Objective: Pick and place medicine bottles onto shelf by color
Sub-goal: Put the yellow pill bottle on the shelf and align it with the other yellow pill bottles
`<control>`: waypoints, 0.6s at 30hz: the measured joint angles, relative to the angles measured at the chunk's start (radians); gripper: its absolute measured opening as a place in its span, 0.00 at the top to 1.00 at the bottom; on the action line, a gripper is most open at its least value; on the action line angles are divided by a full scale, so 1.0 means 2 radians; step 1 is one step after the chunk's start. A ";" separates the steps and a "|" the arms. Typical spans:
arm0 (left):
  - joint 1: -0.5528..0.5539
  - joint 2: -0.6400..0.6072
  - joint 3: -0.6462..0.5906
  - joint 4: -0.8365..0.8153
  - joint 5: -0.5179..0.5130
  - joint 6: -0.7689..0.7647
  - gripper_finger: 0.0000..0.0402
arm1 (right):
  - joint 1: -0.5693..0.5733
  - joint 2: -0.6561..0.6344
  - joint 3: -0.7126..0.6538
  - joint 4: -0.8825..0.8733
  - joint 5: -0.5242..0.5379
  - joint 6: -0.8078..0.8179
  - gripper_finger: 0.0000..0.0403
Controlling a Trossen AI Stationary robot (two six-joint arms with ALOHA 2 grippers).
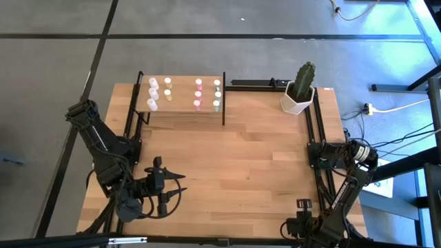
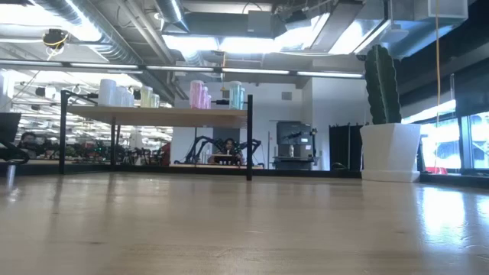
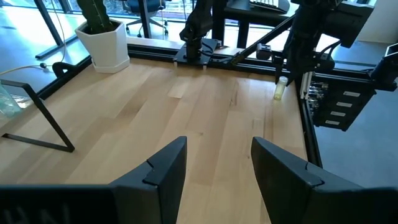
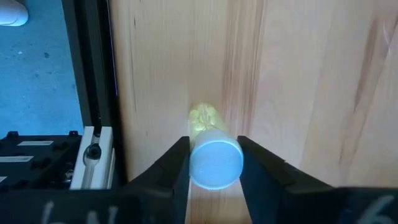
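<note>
The right gripper (image 4: 214, 163) is pinching a pale yellow bottle (image 4: 212, 155) at the surface's near right edge; the left gripper (image 3: 214, 165) is waiting spread, near left; next it needs lifting toward the far shelf (image 1: 180, 103), beside the yellow ones.

robotics lab: exposed ceiling ducts (image 2: 114, 30), other robot arms (image 2: 221, 145) behind, office chairs (image 3: 146, 9)

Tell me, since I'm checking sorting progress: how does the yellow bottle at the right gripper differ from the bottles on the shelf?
The yellow bottle is upright, between the right gripper's fingers; the shelf bottles stand upright on the shelf, grouped by color, untouched. All are small capped vials.
</note>
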 joint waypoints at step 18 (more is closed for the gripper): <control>0.000 0.000 0.000 -0.004 0.003 0.002 0.57 | -0.124 0.000 0.047 -0.042 -0.031 -0.024 0.71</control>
